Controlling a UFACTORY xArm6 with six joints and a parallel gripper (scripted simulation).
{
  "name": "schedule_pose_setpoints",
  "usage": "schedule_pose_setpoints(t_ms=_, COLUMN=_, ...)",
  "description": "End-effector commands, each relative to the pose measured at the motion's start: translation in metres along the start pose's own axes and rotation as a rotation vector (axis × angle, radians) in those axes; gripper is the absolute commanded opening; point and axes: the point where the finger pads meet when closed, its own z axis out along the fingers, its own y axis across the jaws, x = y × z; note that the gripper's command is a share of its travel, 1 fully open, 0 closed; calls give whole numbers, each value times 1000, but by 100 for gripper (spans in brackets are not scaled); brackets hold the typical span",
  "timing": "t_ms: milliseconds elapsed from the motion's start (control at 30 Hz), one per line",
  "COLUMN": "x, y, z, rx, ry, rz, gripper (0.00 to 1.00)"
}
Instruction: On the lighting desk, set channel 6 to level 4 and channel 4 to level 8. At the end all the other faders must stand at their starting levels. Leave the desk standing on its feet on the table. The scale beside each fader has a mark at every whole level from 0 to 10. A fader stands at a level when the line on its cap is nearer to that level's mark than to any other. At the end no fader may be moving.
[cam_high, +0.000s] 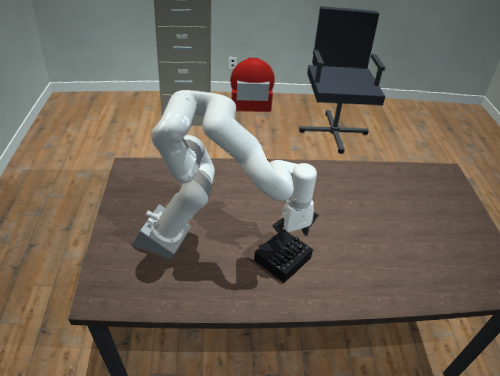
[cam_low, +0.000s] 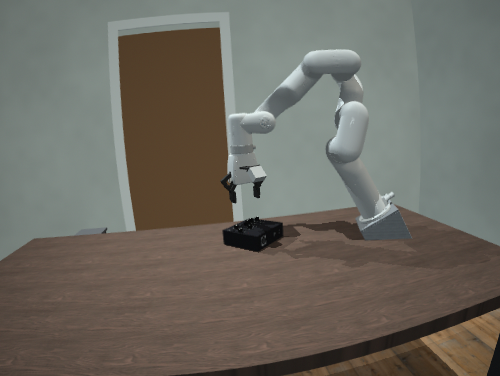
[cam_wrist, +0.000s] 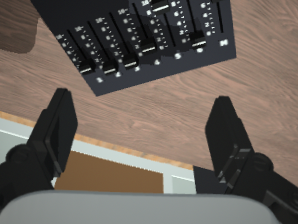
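Black fingers spread wide and grasping nothing, the hand (cam_low: 244, 190) hangs apart from and above the lighting desk (cam_low: 253, 234), pointing straight down from the white arm (cam_low: 320, 75). In the wrist view the desk (cam_wrist: 145, 45) fills the 12 o'clock part of the picture, its fader caps (cam_wrist: 148, 48) standing at various heights beside white scales. Seen from the top view, the desk (cam_high: 283, 257) stands on its feet on the dark wooden worktop (cam_high: 400, 235), at 3 o'clock from the arm's grey base (cam_high: 145, 245).
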Motion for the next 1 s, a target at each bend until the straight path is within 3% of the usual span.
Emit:
schedule_pose_setpoints(t_ms=0, x=-23, y=14, z=36, rx=-19, ry=18, rz=-278, gripper=100)
schedule_pose_setpoints(t_ms=200, x=-26, y=14, z=41, rx=-24, ry=23, rz=-418, gripper=100)
schedule_pose_setpoints(t_ms=233, x=-26, y=14, z=41, rx=-24, ry=23, rz=-418, gripper=0)
schedule_pose_setpoints(t_ms=967, x=-26, y=14, z=41, rx=-24, ry=23, rz=-418, gripper=0)
